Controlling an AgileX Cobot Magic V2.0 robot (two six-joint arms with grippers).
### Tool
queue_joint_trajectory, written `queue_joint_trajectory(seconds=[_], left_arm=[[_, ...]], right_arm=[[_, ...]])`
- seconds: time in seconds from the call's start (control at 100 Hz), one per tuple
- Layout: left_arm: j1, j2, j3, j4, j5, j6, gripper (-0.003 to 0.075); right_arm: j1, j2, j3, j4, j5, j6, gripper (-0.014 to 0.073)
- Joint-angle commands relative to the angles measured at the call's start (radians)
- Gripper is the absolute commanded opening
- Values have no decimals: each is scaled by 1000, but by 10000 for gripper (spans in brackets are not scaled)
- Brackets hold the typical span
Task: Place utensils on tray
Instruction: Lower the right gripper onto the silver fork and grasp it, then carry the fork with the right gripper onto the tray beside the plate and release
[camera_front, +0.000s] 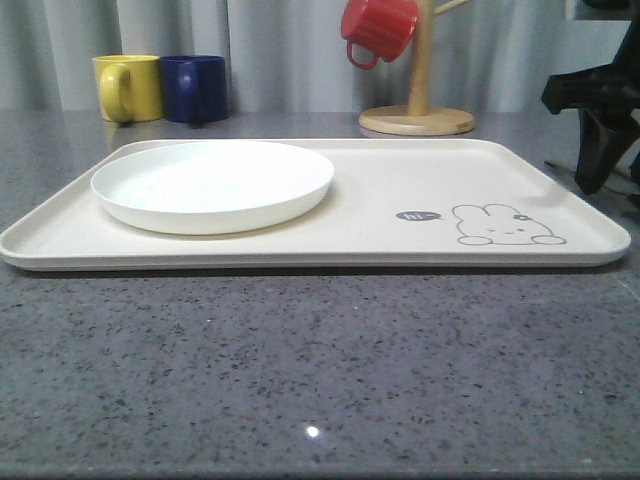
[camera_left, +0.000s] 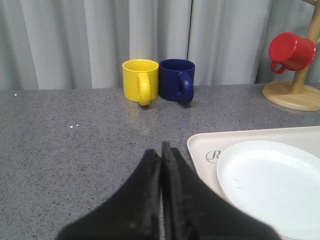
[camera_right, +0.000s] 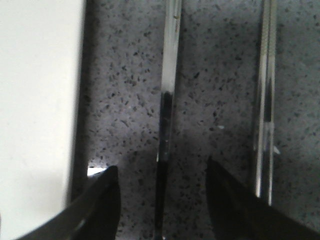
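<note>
**Mia:** Grey speckled table (camera_front: 320, 370) comes first, right by the camera. Then the big cream tray (camera_front: 420, 190) with a bunny drawn on it. A round white plate (camera_front: 212, 183) sits on the tray's left part.

**Ben:** Where are the utensils?

**Mia:** Two thin shiny utensils lie on the table, just beside the tray's edge. I can't tell which ones they are. The right gripper (camera_right: 162, 180) has its fingers spread wide on both sides of the nearer utensil (camera_right: 169, 75), not touching it. The other utensil (camera_right: 265, 95) lies next to it, outside the fingers.

**Ben:** And the left gripper (camera_left: 161, 150)?

**Mia:** Its fingers are pressed together, holding nothing, over the table near the tray's corner. Behind stand a yellow mug (camera_left: 140, 80) and a blue mug (camera_left: 176, 80), touching. A red mug (camera_left: 291, 51) hangs on a wooden mug stand (camera_left: 295, 90)
</note>
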Motion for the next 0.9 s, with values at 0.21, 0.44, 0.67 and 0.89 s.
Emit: queue_joint_trajectory(seconds=[0.21,0.44,0.67,0.89], left_arm=[[4,3,-26,-8,-74,0,-19],[4,3,-26,-8,-74,0,-19],[4,3,-26,-8,-74,0,-19],[4,3,-26,-8,-74,0,-19]], right_arm=[[0,-6,-31,-7,-40,-11,402],[0,12,-31,-7,-17,-11,348],[0,11,-31,-7,2,-10,22],[0,0,-60,-7,39,4,-47]])
